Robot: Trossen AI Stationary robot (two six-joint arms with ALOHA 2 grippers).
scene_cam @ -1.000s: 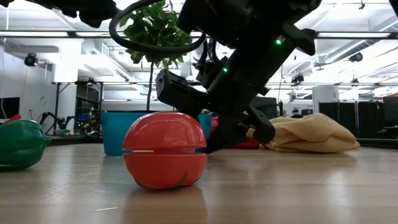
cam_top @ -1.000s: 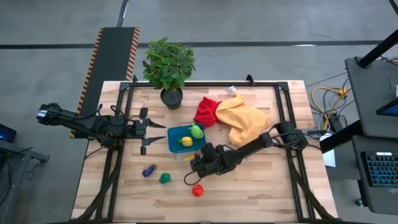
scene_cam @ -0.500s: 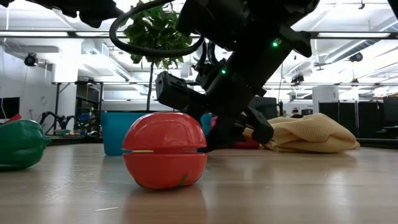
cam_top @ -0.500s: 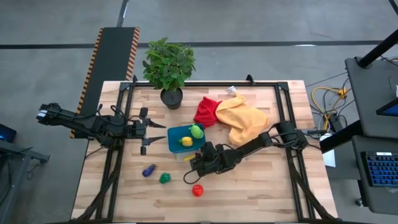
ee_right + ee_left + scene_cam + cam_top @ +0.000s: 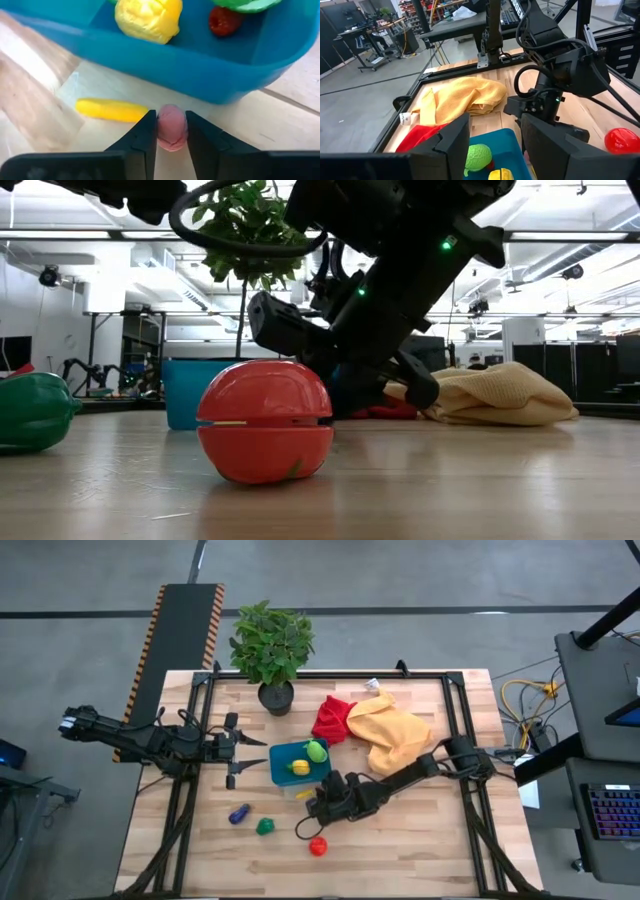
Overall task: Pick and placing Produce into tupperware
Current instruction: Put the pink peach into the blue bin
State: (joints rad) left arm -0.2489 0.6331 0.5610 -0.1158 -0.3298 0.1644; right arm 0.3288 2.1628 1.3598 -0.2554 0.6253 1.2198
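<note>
Hidden items you cannot fully check:
- Small pink rounded piece [image 5: 171, 131], beside the shallow teal-blue plastic tupperware [image 5: 200, 70]: sides covered by dark fingers.
- Red piece [image 5: 223, 21] inside the tupperware: mostly hidden under green produce [image 5: 245, 4], which is cropped.

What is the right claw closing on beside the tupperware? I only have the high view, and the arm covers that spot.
Observer: In the right wrist view, the right claw has a small pink toy piece pinched between its fingers.
Operator: Is anything else lying under there?
Observer: Yes, a long yellow toy piece lies on the table just outside the tupperware wall.
Operator: From above I make out only yellow and green inside the tupperware. Anything more?
Observer: A small red toy piece sits inside, next to the green toy piece.
</note>
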